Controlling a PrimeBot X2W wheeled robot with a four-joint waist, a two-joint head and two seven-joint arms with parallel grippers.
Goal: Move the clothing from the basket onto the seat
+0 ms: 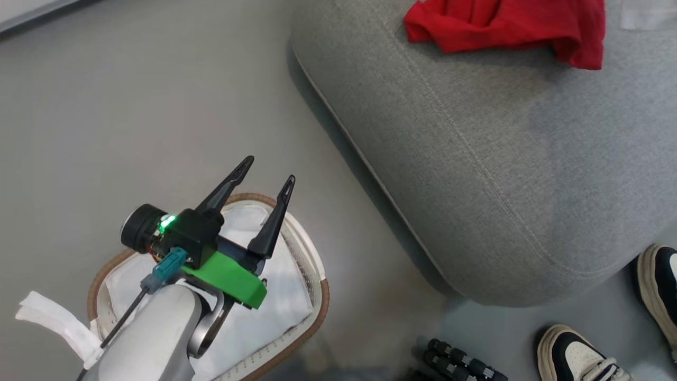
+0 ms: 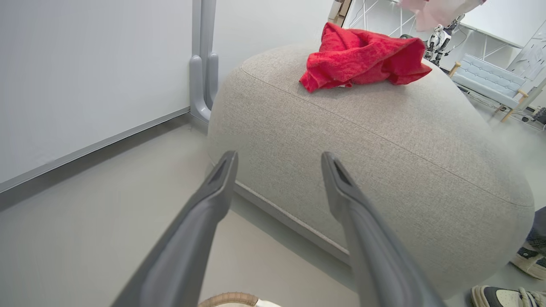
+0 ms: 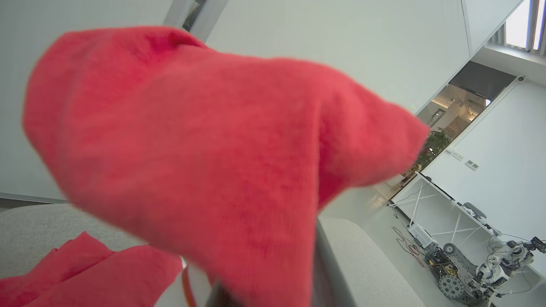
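Note:
My left gripper (image 1: 267, 172) hangs open and empty over the basket (image 1: 319, 296), a cream oval with a brown rim; its white liner (image 1: 285, 296) shows inside. In the left wrist view the open fingers (image 2: 222, 179) point at the grey seat (image 2: 384, 140), where red clothing (image 2: 362, 57) lies crumpled on top. The head view shows that same pile of clothing (image 1: 502, 24) at the far edge of the seat (image 1: 502, 159). In the right wrist view a red garment (image 3: 213, 149) drapes close over my right gripper and hides its fingers; more red clothing (image 3: 85, 273) lies below on the seat (image 3: 34, 226).
A person's shoes (image 1: 576, 354) stand on the floor by the seat's near corner, beside a black ribbed object (image 1: 460, 365). A white wall panel with a grey post (image 2: 202, 64) stands beyond the seat. Grey floor (image 1: 132, 106) lies left of the seat.

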